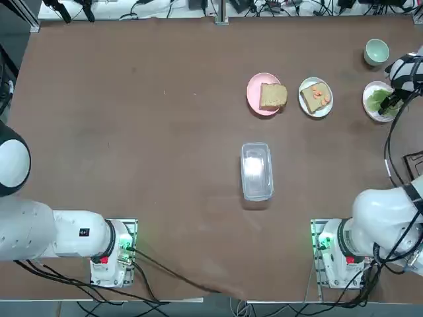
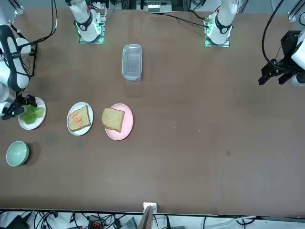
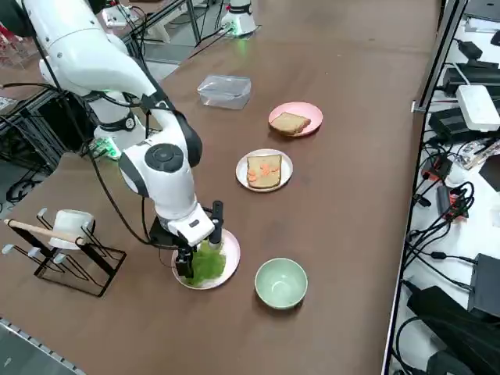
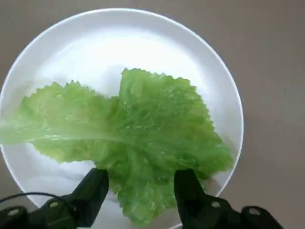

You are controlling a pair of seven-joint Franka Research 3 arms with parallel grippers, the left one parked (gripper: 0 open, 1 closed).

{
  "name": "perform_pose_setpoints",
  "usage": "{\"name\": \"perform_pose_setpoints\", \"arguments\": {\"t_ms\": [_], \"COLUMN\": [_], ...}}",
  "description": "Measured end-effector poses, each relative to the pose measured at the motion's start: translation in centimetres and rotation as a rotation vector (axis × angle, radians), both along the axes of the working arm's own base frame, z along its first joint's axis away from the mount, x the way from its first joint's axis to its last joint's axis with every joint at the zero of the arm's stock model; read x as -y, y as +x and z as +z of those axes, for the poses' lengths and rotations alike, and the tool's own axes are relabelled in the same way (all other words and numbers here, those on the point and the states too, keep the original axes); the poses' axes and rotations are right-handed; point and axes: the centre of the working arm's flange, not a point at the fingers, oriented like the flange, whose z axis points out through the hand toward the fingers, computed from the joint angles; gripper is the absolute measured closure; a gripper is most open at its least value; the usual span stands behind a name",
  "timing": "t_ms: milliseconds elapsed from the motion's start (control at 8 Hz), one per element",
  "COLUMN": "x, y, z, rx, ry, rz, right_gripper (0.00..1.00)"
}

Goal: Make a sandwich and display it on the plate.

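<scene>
A green lettuce leaf lies on a small white plate at the table's far right. My right gripper is down at that plate, open, one finger on each side of the leaf's edge; whether the pads touch it I cannot tell. In the right side view the gripper stands over the lettuce. One tan bread slice sits on a pink plate. A second slice, with orange bits on top, rests on another white plate between the two.
A pale-green cup stands just beyond the lettuce plate. A clear lidded plastic box lies mid-table. A black wire rack with a white mug sits near the table's right edge beside the arm.
</scene>
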Motion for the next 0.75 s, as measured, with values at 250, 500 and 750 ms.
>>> {"name": "perform_pose_setpoints", "arguments": {"t_ms": [250, 500, 750], "x": [0.2, 0.3, 0.5], "y": [0.3, 0.5, 0.7], "z": [0.7, 1.8, 4.6], "rx": [0.005, 0.016, 0.025], "ry": [-0.018, -0.028, -0.046], "rz": [0.018, 0.041, 0.048], "right_gripper": [0.65, 0.93, 0.94]}}
